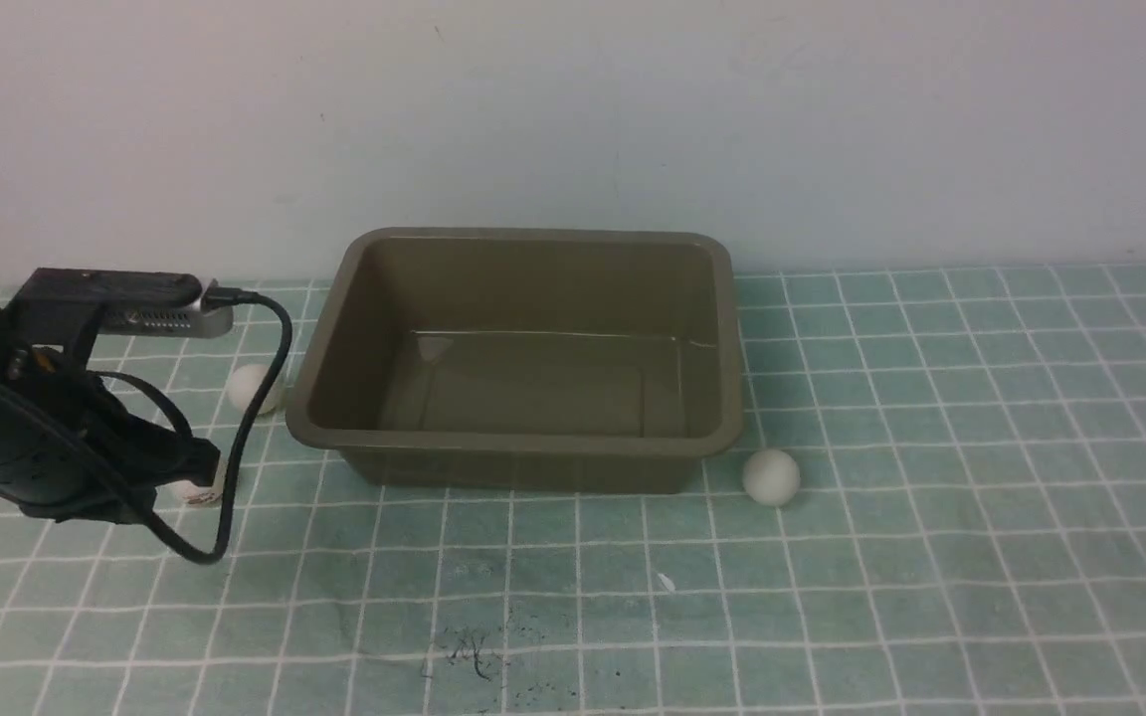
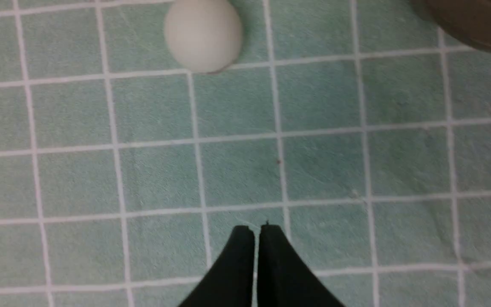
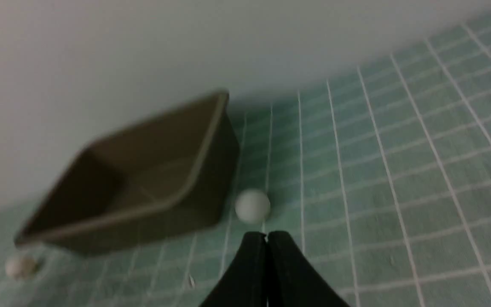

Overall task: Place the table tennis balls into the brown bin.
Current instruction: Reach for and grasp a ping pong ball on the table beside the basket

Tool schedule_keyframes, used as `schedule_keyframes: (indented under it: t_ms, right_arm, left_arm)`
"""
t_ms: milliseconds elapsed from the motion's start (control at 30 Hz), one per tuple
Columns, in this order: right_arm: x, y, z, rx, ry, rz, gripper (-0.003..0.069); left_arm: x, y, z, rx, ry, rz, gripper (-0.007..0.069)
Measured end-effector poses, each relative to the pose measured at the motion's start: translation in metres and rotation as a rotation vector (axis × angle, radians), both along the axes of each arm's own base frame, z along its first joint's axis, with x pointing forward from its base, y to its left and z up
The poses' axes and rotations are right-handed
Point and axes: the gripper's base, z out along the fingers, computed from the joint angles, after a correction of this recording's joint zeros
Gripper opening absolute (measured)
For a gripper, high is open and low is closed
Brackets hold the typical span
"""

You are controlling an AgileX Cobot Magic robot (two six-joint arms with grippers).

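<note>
Front view: mid-distance, faces forward and slightly down over the checked cloth (image 1: 832,597) to the brown bin (image 1: 523,444) and wall (image 1: 573,99). Left wrist view: very close, straight down past the shut left gripper (image 2: 257,228), left-side ball (image 2: 203,34) ahead of the tips. Right wrist view: farther off, oblique past the shut right gripper (image 3: 266,233); shares the bin and the right-side ball (image 3: 252,206), just ahead of the tips, with the front view.

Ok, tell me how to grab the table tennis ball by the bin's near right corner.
Probably come straight down from above and close the jaws across the table tennis ball's widest middle, one jaw nearer the robot, one farther. It is a smooth sphere, and the brown bin crowds its left side.
</note>
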Motion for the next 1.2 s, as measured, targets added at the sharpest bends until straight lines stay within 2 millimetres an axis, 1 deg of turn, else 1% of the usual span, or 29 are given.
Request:
schedule_keyframes:
  t_ms: [33, 100, 133, 200, 233, 300, 367, 433, 467, 500, 533, 567, 600, 633, 700, 733, 800, 833, 867, 967, 1000, 1067, 1100, 1133, 1167, 1200]
  right_arm:
    - [0.002, 0.001, 0.007, -0.028, 0.037, 0.025, -0.0015]
    - [0.015, 0.005, 0.02, -0.113, 0.147, 0.097, -0.0015]
    - [0.02, 0.006, 0.027, -0.132, 0.165, 0.115, -0.0015]
    - [0.027, 0.007, 0.03, -0.153, 0.2, 0.135, -0.0015]
    - [0.035, 0.008, 0.035, -0.168, 0.223, 0.149, -0.0013]
    - [0.042, 0.009, 0.036, -0.175, 0.247, 0.161, -0.0007]
    - [0.048, 0.01, 0.035, -0.175, 0.266, 0.172, 0.0003]
    - [0.051, 0.011, 0.033, -0.167, 0.282, 0.178, 0.0017]
    - [0.052, 0.011, 0.032, -0.167, 0.289, 0.18, 0.0027]
    - [0.052, 0.011, 0.032, -0.167, 0.29, 0.18, 0.0038]
    - [0.052, 0.011, 0.032, -0.167, 0.29, 0.18, 0.0043]
    - [0.052, 0.011, 0.032, -0.167, 0.29, 0.18, 0.0045]
    - [0.052, 0.011, 0.033, -0.171, 0.285, 0.182, 0.0055]
    - [0.053, 0.011, 0.033, -0.178, 0.279, 0.184, 0.0061]
    - [0.053, 0.011, 0.034, -0.189, 0.268, 0.188, 0.0069]
    - [0.053, 0.01, 0.034, -0.191, 0.26, 0.186, 0.0073]
    - [0.056, 0.01, 0.035, -0.197, 0.244, 0.183, 0.0081]
    - [0.059, 0.01, 0.036, -0.204, 0.239, 0.184, 0.0083]
    - [0.062, 0.01, 0.037, -0.21, 0.239, 0.187, 0.0083]
    - [0.077, 0.012, 0.039, -0.238, 0.264, 0.213, 0.0084]
    - [0.087, 0.013, 0.038, -0.247, 0.283, 0.234, 0.0084]
    - [0.097, 0.015, 0.038, -0.254, 0.302, 0.254, 0.0086]
    - [0.112, 0.019, 0.037, -0.27, 0.319, 0.293, 0.009]
    - [0.119, 0.022, 0.034, -0.275, 0.334, 0.31, 0.0095]
    - [0.129, 0.025, 0.032, -0.283, 0.341, 0.328, 0.0104]
    - [0.139, 0.03, 0.028, -0.291, 0.356, 0.348, 0.0113]
  left_arm:
    - [0.004, 0.005, -0.001, 0.0, -0.003, 0.018, -0.0004]
    - [0.016, 0.02, -0.002, -0.004, -0.014, 0.067, -0.0004]
    - [0.02, 0.025, -0.002, -0.005, -0.016, 0.08, -0.0004]
    - [0.025, 0.03, -0.003, -0.001, -0.02, 0.084, 0.0]
    - [0.032, 0.033, -0.005, 0.004, -0.031, 0.064, 0.0021]
    - [0.042, 0.031, -0.01, 0.01, -0.053, 0.01, 0.0073]
    - [0.05, 0.028, -0.016, 0.019, -0.069, -0.043, 0.0136]
    - [0.058, 0.024, -0.026, 0.019, -0.085, -0.09, 0.024]
    - [0.064, 0.022, -0.033, 0.014, -0.087, -0.106, 0.0321]
    - [0.067, 0.021, -0.04, 0.014, -0.085, -0.112, 0.0379]
    - [0.07, 0.021, -0.046, 0.014, -0.081, -0.114, 0.0422]
    - [0.07, 0.021, -0.046, 0.014, -0.081, -0.113, 0.0433]
    - [0.074, 0.022, -0.057, 0.014, -0.072, -0.11, 0.0505]
    - [0.076, 0.022, -0.064, 0.014, -0.066, -0.108, 0.0538]
    - [0.079, 0.022, -0.074, 0.014, -0.052, -0.106, 0.0563]
    - [0.08, 0.023, -0.081, 0.013, -0.04, -0.105, 0.0558]
    - [0.081, 0.023, -0.086, 0.012, -0.028, -0.104, 0.0494]
    - [0.082, 0.023, -0.086, 0.012, -0.025, -0.106, 0.0408]
    - [0.083, 0.023, -0.085, 0.009, -0.018, -0.108, 0.0342]
    - [0.09, 0.022, -0.068, -0.004, 0.001, -0.124, 0.0353]
    - [0.095, 0.021, -0.054, -0.011, -0.003, -0.128, 0.0355]
    - [0.095, 0.02, -0.042, -0.028, 0.011, -0.125, 0.0355]
    - [0.097, 0.015, -0.018, -0.056, -0.011, -0.126, 0.0355]
    - [0.096, 0.012, -0.011, -0.077, -0.01, -0.129, 0.0355]
    - [0.096, 0.003, 0.007, -0.113, -0.043, -0.142, 0.0355]
    - [0.095, -0.006, 0.017, -0.131, -0.063, -0.168, 0.0355]
